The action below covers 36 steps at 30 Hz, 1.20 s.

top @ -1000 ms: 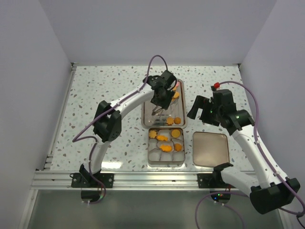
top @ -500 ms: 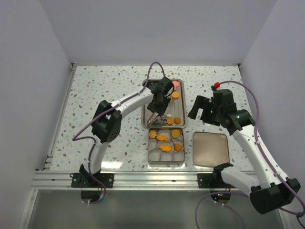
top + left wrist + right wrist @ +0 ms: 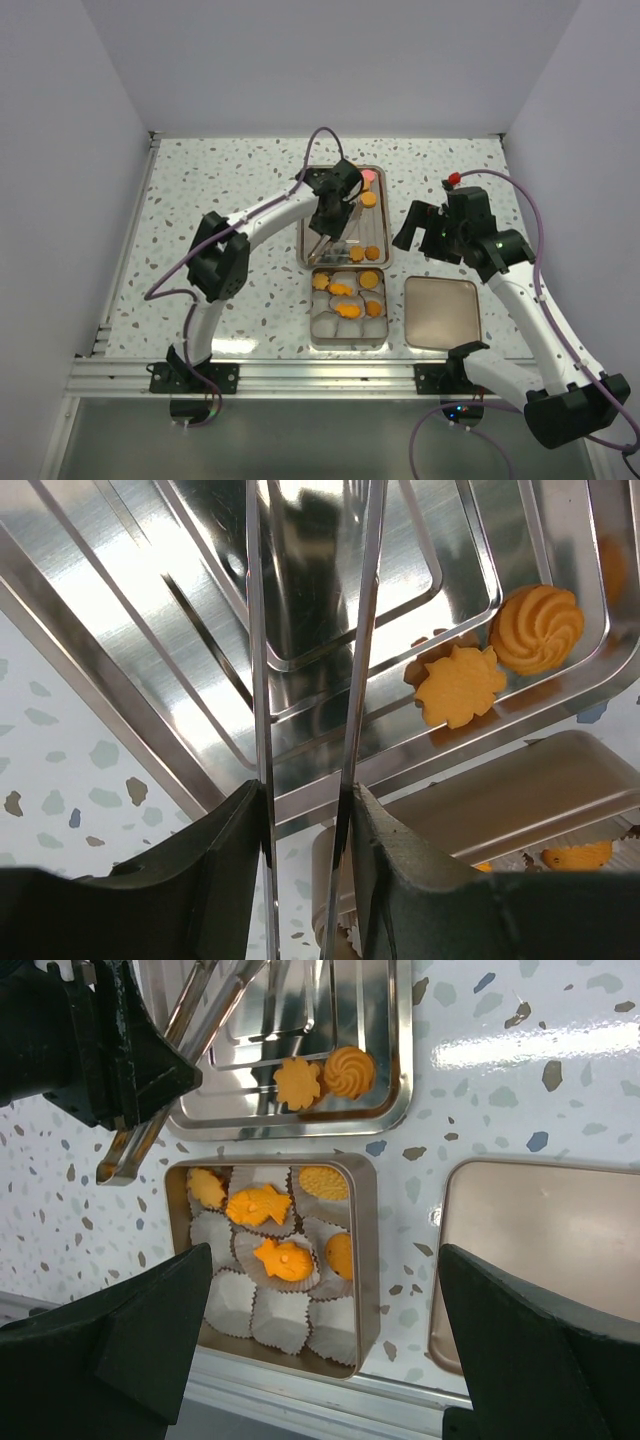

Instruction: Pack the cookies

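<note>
The left gripper (image 3: 305, 815) is closed on a pair of metal tongs (image 3: 256, 630), its two dark fingers pressing the thin blades from either side so that they run nearly parallel with a narrow gap between them. The tongs reach over the steel tray (image 3: 400, 1060); their working tips lie outside the left wrist view, and the top view is too small to show whether anything sits between them. The other end of the tongs sticks out behind the fingers, over the speckled table (image 3: 230, 180), just beside the tray's near left corner. The right gripper (image 3: 416, 232) hangs above the table to the right of the tray, its fingers spread wide with nothing between them. The cookies (image 3: 298, 1082) are in two places. In the tray, an orange flower-shaped one and an orange swirl one lie touching in the near right corner, and at least one orange and one pink piece sit at the far right end. In the box (image 3: 368, 1250), set just below the tray, five orange pieces rest in the far and middle paper cups (image 3: 280, 1315); the nearest row of cups holds none. A flat tan lid (image 3: 550, 1250) lies to the right of the box, close to it but apart.
</note>
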### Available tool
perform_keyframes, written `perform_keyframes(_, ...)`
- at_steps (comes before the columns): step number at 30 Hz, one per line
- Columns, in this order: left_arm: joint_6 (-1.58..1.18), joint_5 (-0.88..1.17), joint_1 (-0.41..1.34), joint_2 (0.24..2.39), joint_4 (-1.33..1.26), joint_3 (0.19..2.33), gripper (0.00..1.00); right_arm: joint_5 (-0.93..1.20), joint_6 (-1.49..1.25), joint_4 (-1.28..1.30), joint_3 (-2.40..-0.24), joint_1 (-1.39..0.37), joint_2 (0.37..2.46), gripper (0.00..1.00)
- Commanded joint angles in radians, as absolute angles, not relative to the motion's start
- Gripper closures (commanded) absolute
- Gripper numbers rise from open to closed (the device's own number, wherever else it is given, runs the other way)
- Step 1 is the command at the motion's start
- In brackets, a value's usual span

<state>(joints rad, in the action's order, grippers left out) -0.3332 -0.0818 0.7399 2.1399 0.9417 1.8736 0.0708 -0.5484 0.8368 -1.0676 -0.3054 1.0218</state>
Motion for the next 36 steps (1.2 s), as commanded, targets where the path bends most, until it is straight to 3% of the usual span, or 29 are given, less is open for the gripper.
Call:
perform_keyframes(1, -0.348, -0.106, 0.733, 2.039, 0.934, 1.927, 0.66, 0.098, -0.543, 0.816, -1.077, -0.299, 1.014, 0.01)
perform_keyframes(9, -0.327, -0.132, 0.733, 1.877, 0.962, 1.887, 0.67, 0.080, -0.541, 0.810, -1.098, -0.299, 1.020, 0.01)
perform_keyframes(24, -0.291, -0.005, 0.761, 1.243, 0.867, 1.252, 0.68, 0.202, -0.635, 0.716, -1.039, -0.304, 1.061, 0.01)
perform_keyframes(36, -0.416, 0.071, 0.923, 1.033, 0.971, 0.996, 0.71, 0.225, -0.649, 0.689, -0.994, -0.311, 1.088, 0.01)
